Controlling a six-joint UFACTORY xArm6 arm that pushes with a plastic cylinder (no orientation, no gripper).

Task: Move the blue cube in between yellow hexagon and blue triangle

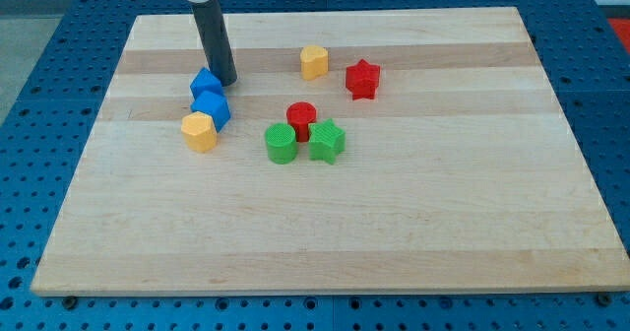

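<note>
Two blue blocks sit at the board's left, the blue triangle (205, 81) touching the blue cube (212, 108) below it, the yellow hexagon (199, 132) just under that, while my tip (226, 81), a bare rod without jaws, stands beside the triangle's right.

Pale, matt wooden board (394, 223); blue cube (212, 108) looks like ridged plastic.

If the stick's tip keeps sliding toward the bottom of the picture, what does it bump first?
Probably the blue triangle: my tip sits right beside it, at its right edge, so it may only clip it. Just below are the blue cube and the yellow hexagon. Depth is hard to judge.
</note>
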